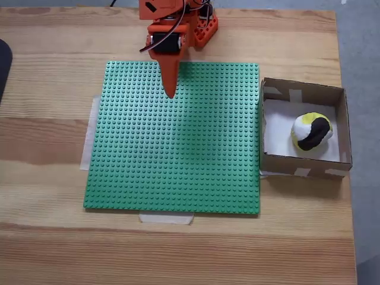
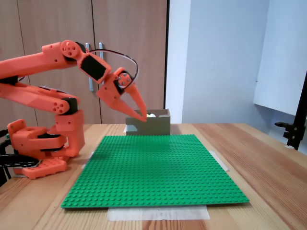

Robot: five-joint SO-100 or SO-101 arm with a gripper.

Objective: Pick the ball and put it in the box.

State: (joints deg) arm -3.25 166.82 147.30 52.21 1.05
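The ball (image 1: 311, 132) sits inside the box (image 1: 304, 166) at the table's (image 1: 47, 148) right edge; the orange gripper (image 2: 142, 114), jaws nearly closed and empty, hangs above the green baseplate (image 1: 178, 154).

Studded plastic baseplate (image 1: 178, 154), cardboard box (image 1: 304, 167)

place: likely home or office | cues: wooden cupboard doors (image 2: 91, 57), wooden table (image 2: 268, 158), plain wall (image 2: 216, 57)

Under the gripper (image 1: 171, 89) the green plate (image 1: 178, 154) lies bare. To its right in a fixed view, the box (image 1: 300, 166) walls ring the ball (image 1: 312, 132).
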